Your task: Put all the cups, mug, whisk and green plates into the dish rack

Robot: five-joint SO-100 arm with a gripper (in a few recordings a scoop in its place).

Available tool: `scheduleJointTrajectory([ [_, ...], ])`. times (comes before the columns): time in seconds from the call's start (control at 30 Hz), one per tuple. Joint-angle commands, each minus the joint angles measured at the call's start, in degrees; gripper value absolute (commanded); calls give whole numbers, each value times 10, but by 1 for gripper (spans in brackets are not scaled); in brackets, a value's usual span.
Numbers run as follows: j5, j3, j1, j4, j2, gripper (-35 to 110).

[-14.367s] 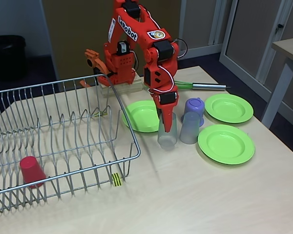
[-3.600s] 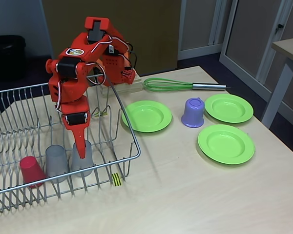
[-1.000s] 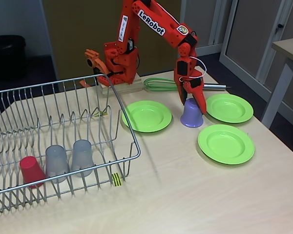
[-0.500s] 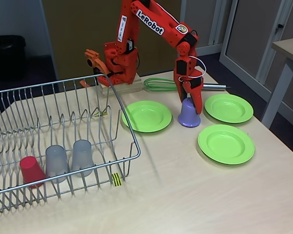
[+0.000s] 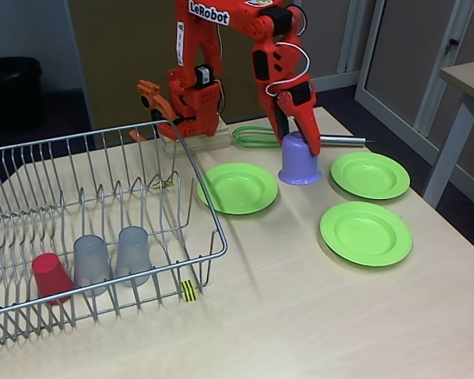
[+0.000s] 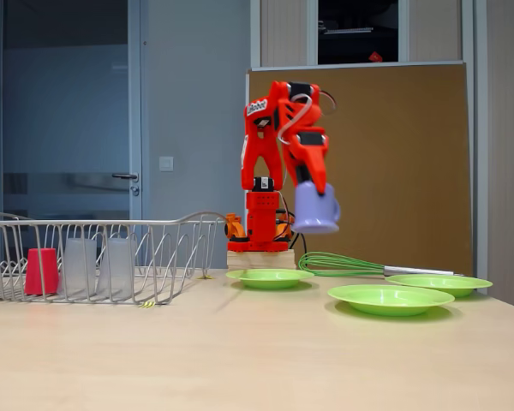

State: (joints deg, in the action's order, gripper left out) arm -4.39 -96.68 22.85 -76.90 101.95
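My gripper point(image 5: 298, 144) point(image 6: 312, 183) is shut on the lilac mug point(image 5: 299, 161) point(image 6: 315, 209), which hangs upside down in the air above the table, between the plates. Three green plates point(image 5: 237, 188) point(image 5: 370, 174) point(image 5: 365, 232) lie flat on the table; the low fixed view shows them as point(image 6: 270, 276) point(image 6: 390, 298) point(image 6: 437, 282). The whisk point(image 5: 254, 136) point(image 6: 343, 264) lies behind them near the arm's base. The dish rack point(image 5: 214, 230) point(image 6: 154, 226) stands at the left and holds the red cup point(image 5: 51, 276) point(image 6: 41, 271) and two grey cups point(image 5: 92, 263) point(image 5: 133, 254) upside down.
The arm's wooden base block point(image 5: 193, 142) sits at the table's back edge beside the rack's corner. A yellow-black tag point(image 5: 189, 290) marks the rack's front edge. Bare tabletop point(image 5: 300, 316) lies in front. Another table point(image 5: 468, 79) stands off to the right.
The gripper closed on the mug and lifted it off the table, carrying it up and a little left. Before that, the second grey cup was set in the rack.
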Motion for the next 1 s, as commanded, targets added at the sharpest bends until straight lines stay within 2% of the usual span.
scheduleJointTrajectory([
  [0.0,-93,51,-79,-47,72,15],
  [0.27,-266,139,-309,-105,91,15],
  [0.47,-338,236,-430,-83,-27,15],
  [0.63,-354,287,-461,-44,-145,16],
  [0.97,-337,373,-430,-34,-307,17],
])
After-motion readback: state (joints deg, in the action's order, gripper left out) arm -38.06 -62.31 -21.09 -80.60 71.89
